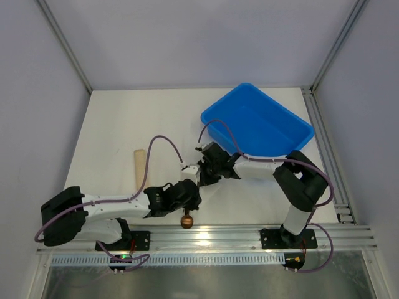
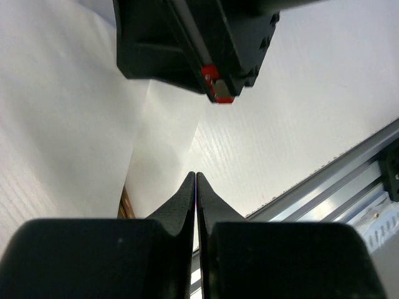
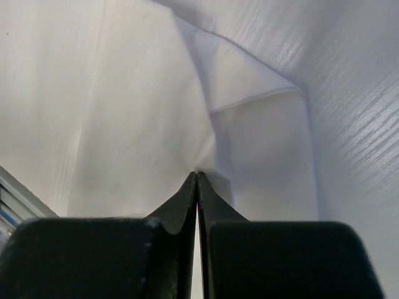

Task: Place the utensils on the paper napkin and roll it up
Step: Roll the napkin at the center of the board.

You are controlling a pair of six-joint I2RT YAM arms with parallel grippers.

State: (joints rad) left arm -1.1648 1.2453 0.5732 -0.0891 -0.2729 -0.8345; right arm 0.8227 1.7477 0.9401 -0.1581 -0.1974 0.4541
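The white paper napkin [image 3: 156, 112] lies creased and partly folded over on the white table. My right gripper [image 3: 197, 174] is shut with its tips pinching a pucker of the napkin. In the top view the right gripper [image 1: 209, 167] sits just above the left gripper [image 1: 189, 194], near the table's front middle. My left gripper [image 2: 196, 174] is shut, its tips above the table, and nothing shows between them. The spoon's round bronze bowl [image 1: 186, 220] pokes out by the front rail. A bronze sliver of utensil [image 2: 125, 205] peeks from under the napkin. The fork is hidden.
A blue plastic bin [image 1: 257, 124] stands at the back right, close behind the right arm. A tan cylinder [image 1: 139, 168] lies left of the left gripper. The metal rail [image 1: 249, 233] runs along the front edge, also in the left wrist view as the rail [image 2: 336, 180].
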